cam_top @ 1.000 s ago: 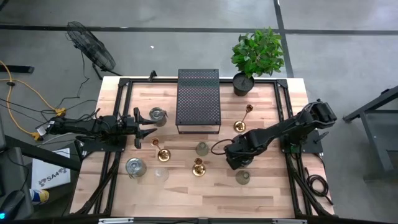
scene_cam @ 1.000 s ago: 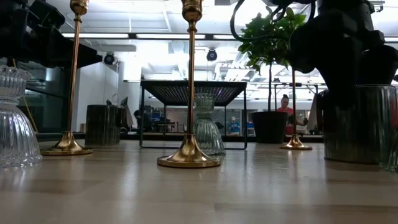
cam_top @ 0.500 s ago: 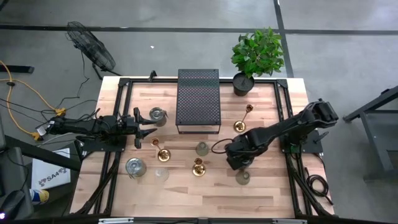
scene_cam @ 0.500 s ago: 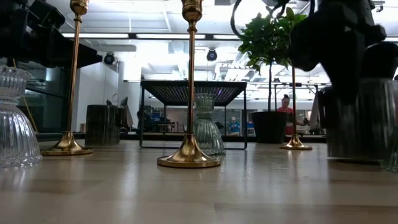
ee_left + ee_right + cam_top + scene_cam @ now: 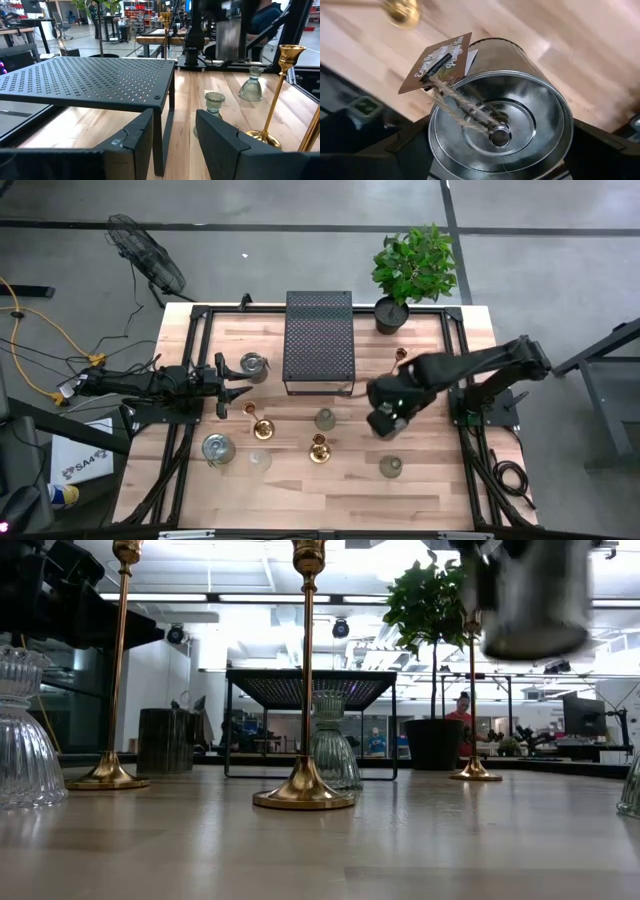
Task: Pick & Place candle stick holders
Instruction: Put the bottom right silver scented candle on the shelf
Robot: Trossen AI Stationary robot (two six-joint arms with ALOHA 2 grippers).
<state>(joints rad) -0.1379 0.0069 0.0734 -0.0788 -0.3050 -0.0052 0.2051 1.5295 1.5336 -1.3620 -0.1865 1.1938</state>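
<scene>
My right gripper (image 5: 385, 420) is shut on a silvery tin cup holder (image 5: 500, 125) with a paper tag on twine, held high above the table's middle right; the cup also shows in the low view (image 5: 530, 600). My left gripper (image 5: 238, 385) waits open at the table's left, its fingers (image 5: 145, 135) facing the black perforated box (image 5: 85, 80). Brass holders stand on their round bases at the left (image 5: 262, 428), in the middle (image 5: 319, 448) and at the far right (image 5: 398, 360). A second silvery cup (image 5: 254, 365) stands by my left gripper. My right gripper pinches the tin cup's round side wall (image 5: 434, 145) between its two fingers (image 5: 405, 150), one on each side. The fingers come from above, pointing down. The cup hangs upright, open top up, lifted clear of the table (image 5: 400, 840).
Clear glass holders stand at the middle (image 5: 325, 418), near right (image 5: 390, 466) and near left (image 5: 258, 460), (image 5: 215, 448). The black perforated box (image 5: 320, 340) stands at the far middle, a potted plant (image 5: 392, 310) at the far right. Bare wood lies along the near edge.
My right gripper has risen with the tin cup, which stood on the table a second ago and now hangs clear, well above it. The gripper has also gone a little toward the far edge. The glass holder that stood beside the cup stays in place.
</scene>
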